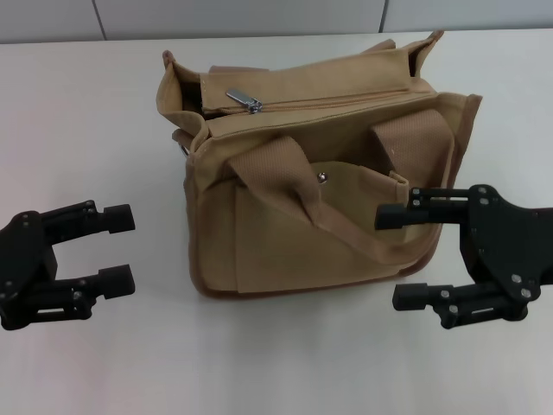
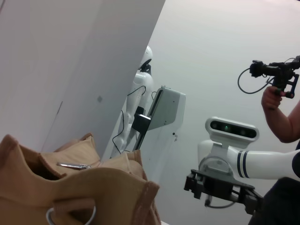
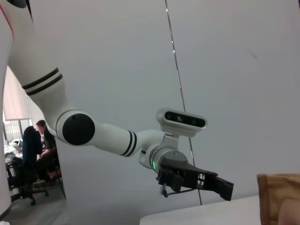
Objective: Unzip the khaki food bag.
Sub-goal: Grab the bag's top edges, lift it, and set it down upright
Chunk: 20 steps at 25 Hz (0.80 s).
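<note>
The khaki food bag (image 1: pixel 302 233) stands upright mid-table with its front pocket and metal snap (image 1: pixel 322 177) facing me. Its silver zipper pull (image 1: pixel 244 101) lies flat near the left end of the top, and the zipper line runs on to the right. My left gripper (image 1: pixel 128 248) hovers open, a short gap left of the bag. At the bag's front right corner my right gripper (image 1: pixel 390 258) is open too, its upper finger overlapping the bag. The left wrist view shows the bag (image 2: pixel 70 192) and the pull (image 2: pixel 72 165). The right wrist view catches only a bag corner (image 3: pixel 279 194).
The white table (image 1: pixel 86 112) extends all round the bag, with a grey wall behind. A metal ring (image 1: pixel 183 147) hangs at the bag's left side. A person (image 2: pixel 281 112) holding a camera rig and a white machine (image 2: pixel 164 112) stand beyond the table.
</note>
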Tool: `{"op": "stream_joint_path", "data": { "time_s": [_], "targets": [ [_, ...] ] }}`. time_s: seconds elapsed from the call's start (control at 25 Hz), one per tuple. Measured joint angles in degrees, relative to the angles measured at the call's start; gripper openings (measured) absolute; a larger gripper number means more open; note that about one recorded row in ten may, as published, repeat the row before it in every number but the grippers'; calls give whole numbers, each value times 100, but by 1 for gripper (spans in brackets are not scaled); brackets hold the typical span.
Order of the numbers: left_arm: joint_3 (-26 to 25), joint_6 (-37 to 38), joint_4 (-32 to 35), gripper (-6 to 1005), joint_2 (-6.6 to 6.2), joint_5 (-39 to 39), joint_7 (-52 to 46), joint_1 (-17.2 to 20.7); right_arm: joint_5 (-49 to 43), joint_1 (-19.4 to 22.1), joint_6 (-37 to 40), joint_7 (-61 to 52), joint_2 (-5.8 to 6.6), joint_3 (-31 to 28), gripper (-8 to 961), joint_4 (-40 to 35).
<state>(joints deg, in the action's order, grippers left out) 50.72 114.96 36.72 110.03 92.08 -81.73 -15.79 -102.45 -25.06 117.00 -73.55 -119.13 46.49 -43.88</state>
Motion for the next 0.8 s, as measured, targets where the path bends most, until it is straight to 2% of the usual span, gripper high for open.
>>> {"op": "stream_joint_path", "data": {
  "time_s": [0.2,0.52,0.8],
  "targets": [
    [94,16,50,840,17,3,155,7,-3,6,-12,-93,0,-11,773,-165],
    [386,17,268,841,128,12,639,49,-3,29,-117,-105,4,-22,773,-164],
    [428,-12,272,841,108,12,662,29,-3,26,-180,-115,4,1,773,-153]
  ]
}}
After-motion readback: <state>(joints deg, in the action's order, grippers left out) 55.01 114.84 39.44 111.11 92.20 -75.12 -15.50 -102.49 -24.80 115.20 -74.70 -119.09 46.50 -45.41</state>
